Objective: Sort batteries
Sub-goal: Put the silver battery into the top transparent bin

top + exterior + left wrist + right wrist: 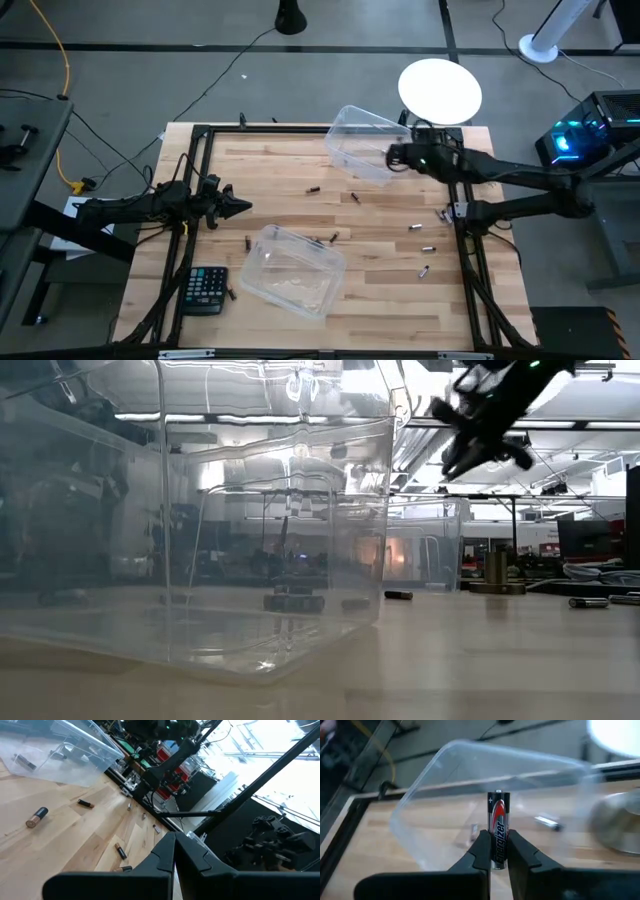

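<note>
The right tool (499,851) grips an upright Energizer battery (499,829) just before the far clear bin (445,785); the left tool (174,851) is closed, empty.

Right gripper (499,851) raised, fingers clamped on a load; left gripper (240,207) closed, raised too.
</note>
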Available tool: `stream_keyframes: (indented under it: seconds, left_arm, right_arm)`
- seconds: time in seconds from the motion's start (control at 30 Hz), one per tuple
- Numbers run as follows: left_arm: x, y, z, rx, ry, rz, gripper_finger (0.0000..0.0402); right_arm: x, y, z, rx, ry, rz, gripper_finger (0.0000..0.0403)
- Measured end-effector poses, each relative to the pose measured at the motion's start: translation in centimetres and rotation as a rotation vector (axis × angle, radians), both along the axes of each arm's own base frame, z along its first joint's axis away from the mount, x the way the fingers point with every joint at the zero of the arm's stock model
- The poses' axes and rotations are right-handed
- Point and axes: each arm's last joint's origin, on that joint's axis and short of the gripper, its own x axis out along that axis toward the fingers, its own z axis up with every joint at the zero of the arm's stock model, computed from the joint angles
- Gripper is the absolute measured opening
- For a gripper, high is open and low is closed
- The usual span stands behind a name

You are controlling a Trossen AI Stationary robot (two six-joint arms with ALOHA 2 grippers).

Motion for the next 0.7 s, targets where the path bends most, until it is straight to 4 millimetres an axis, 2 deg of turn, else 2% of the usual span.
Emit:
stream_keyframes:
  seconds: [0.1,0.23,0.33,0.43,0.5,0.57,0.63,0.7]
  left_arm:
    - [0.0,0.0,0.0,0.0,0.0,0.0,0.0]
    - [0.0,0.0,0.0,0.0,0.0,0.0,0.0]
    - [0.0,0.0,0.0,0.0,0.0,0.001,0.0]
    - [0.0,0.0,0.0,0.0,0.0,0.001,0.0]
    - [0.0,0.0,0.0,0.0,0.0,0.001,0.0]
    - [0.0,0.0,0.0,0.0,0.0,0.001,0.0]
    - [0.0,0.0,0.0,0.0,0.0,0.0,0.0]
    - [0.0,0.0,0.0,0.0,0.0,0.001,0.0]
  right_arm:
    - [1.6,-1.0,-0.6,0.047,0.021,0.059,0.003]
    - [3.0,-1.5,-0.9,0.056,0.082,0.116,0.0107]
    - [3.3,-1.3,0.8,0.0,0.1,0.18,0.017]
    - [2.7,-0.7,3.1,-0.031,0.187,0.271,0.0218]
    - [2.0,0.3,4.8,-0.012,0.236,0.356,0.0233]
    - [1.2,2.2,6.0,0.036,0.273,0.492,0.0237]
    - [0.6,4.5,6.2,0.102,0.323,0.63,0.0236]
    - [-0.4,7.0,5.3,0.182,0.445,0.738,0.0232]
